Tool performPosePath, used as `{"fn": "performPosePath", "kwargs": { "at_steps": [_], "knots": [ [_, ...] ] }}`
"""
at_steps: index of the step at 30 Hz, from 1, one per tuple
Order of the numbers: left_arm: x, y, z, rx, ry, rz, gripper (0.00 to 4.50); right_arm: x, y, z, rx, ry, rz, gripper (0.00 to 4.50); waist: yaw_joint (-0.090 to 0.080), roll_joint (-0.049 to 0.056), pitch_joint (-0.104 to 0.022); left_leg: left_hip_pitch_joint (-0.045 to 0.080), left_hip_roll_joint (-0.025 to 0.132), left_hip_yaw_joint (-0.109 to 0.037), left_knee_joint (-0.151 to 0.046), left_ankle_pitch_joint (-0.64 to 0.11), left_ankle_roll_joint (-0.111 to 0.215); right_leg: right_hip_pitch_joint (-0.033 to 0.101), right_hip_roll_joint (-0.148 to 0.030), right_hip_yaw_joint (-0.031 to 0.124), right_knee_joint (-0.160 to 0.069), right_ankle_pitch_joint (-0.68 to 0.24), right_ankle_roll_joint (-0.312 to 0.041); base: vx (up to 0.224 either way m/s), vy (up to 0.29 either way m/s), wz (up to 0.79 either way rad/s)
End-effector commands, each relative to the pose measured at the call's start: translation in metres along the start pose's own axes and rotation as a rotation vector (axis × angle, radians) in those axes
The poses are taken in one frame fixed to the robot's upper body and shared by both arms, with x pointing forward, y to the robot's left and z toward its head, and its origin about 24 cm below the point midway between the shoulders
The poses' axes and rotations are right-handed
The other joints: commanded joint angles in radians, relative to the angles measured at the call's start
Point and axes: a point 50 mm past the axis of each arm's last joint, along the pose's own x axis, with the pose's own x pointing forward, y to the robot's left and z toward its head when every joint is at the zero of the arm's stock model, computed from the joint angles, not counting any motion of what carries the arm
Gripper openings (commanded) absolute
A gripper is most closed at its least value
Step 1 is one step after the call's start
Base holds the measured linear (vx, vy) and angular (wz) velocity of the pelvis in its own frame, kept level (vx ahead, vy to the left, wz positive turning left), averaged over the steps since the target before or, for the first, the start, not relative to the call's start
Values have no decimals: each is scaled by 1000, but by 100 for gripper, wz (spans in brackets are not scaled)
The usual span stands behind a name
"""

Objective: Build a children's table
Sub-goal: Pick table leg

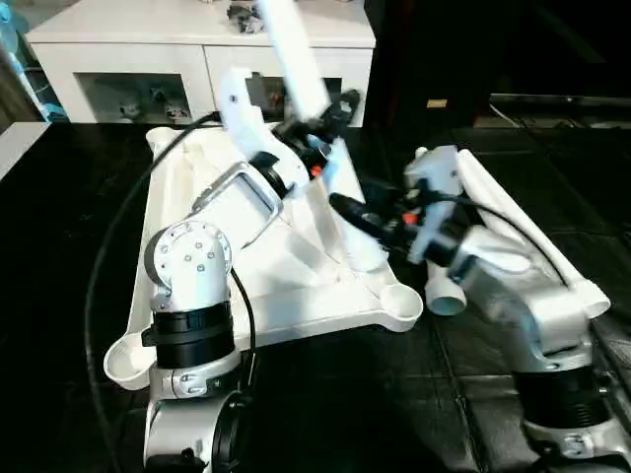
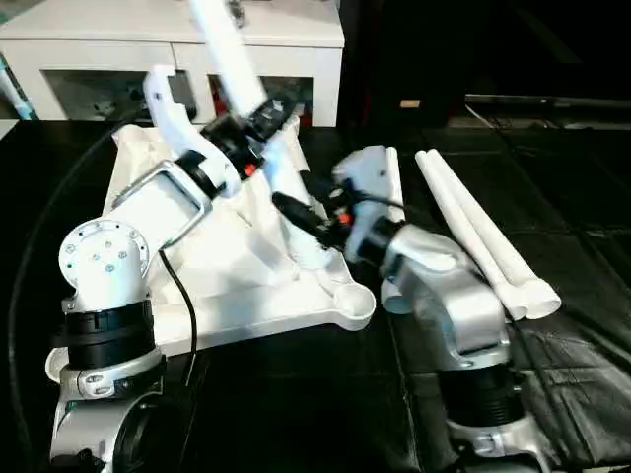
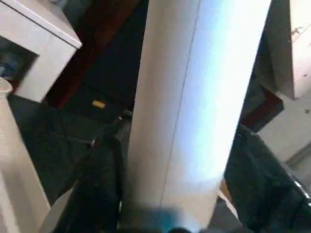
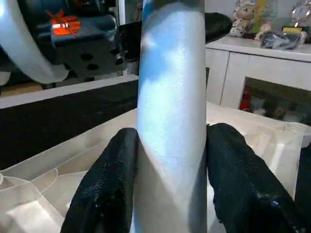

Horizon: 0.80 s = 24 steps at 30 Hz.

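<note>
Right gripper (image 4: 170, 145): jaws clamped on the tilted leg (image 1: 296, 59), low on its shaft.
Left gripper (image 1: 314, 126): jaws around the same leg higher up, at 12 o'clock.
Tabletop (image 1: 187, 187): upside down on the black floor (image 1: 325, 414), ribs up.
Spare legs (image 2: 473, 227): at 3 o'clock, side by side.

Black tiled floor (image 1: 325, 414), white glass-doored cabinet (image 1: 138, 49) at the back, small clutter on top
</note>
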Motion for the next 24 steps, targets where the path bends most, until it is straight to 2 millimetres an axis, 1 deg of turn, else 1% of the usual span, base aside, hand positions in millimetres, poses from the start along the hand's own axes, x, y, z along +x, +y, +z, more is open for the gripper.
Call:
{"fn": "performPosePath", "kwargs": {
  "at_steps": [1,3,6,8,9,11,13,15,16,17,18,19,20,21,23,24],
  "knots": [
    [4,-8,-4,0,1,-4,262,2,0,5,-31,-21,-7,181,-1,-10,-63,28,39,-14,-67,-159,26,38,-31,18,-74,-5,-198,0,0,0],
    [4,-7,-3,31,-11,24,238,3,0,6,-40,-25,-13,181,-2,-10,-63,27,39,-14,-67,-160,24,39,-30,18,-74,-3,-196,0,0,0],
    [5,-4,-2,65,-29,60,226,4,0,6,-42,-29,-19,181,-2,-10,-63,27,39,-14,-66,-159,27,39,-31,18,-74,5,-191,0,0,0],
    [5,-3,-1,85,-36,77,206,4,0,6,-44,-31,-21,181,-2,-10,-64,28,39,-14,-66,-158,26,39,-31,18,-74,7,-191,0,0,0],
    [5,-3,-1,101,-42,84,200,5,1,7,-45,-32,-21,181,-3,-11,-64,28,39,-14,-66,-155,28,39,-30,18,-74,12,-191,0,0,0],
    [5,-3,0,99,-53,94,191,5,1,7,-49,-33,-23,181,-2,-10,-64,28,39,-14,-65,-151,29,39,-31,18,-72,19,-195,0,0,0],
    [5,-2,1,110,-62,92,185,6,2,6,-17,-29,-20,181,-3,-11,-64,27,38,-13,-65,-150,31,39,-31,18,-72,22,-199,0,0,0],
    [4,-2,5,168,-63,65,183,5,0,7,6,-37,-18,251,-3,-12,-65,28,38,-14,-65,-144,37,39,-30,18,-71,23,-197,0,0,0],
    [4,-2,6,172,-63,64,183,5,0,7,7,-37,-19,251,-2,-11,-64,28,38,-14,-65,-145,36,38,-30,18,-71,18,-196,0,0,0],
    [3,-1,8,206,-58,54,183,3,-2,8,53,-43,-18,260,-2,-12,-64,28,39,-13,-66,-148,34,38,-31,18,-71,14,-197,0,0,0],
    [3,0,8,225,-55,49,182,2,-3,8,84,-46,-16,272,-2,-10,-64,29,38,-14,-66,-149,37,37,-30,19,-71,9,-196,0,0,0],
    [3,0,10,254,-47,31,182,0,-5,9,84,-53,-9,272,-2,-10,-64,29,38,-14,-66,-149,37,37,-30,19,-71,9,-196,0,0,0],
    [2,0,12,288,-36,4,182,-3,-9,11,78,-55,-12,283,-1,-12,-66,30,39,-13,-65,-143,35,37,-31,18,-70,15,-195,0,0,0],
    [2,0,14,308,-28,-13,182,-4,-11,13,68,-55,-15,296,0,-10,-66,31,39,-13,-66,-137,34,36,-30,18,-69,17,-193,0,0,0],
    [0,0,18,349,-7,-63,182,-9,-16,18,84,-78,-11,302,-1,-11,-65,31,37,-12,-66,-134,27,36,-30,18,-68,18,-196,0,0,0],
    [-1,0,21,357,4,-82,182,-12,-18,19,140,-62,10,312,-1,-10,-66,32,37,-11,-65,-131,26,36,-29,18,-66,23,-200,0,0,0]
  ]
}}
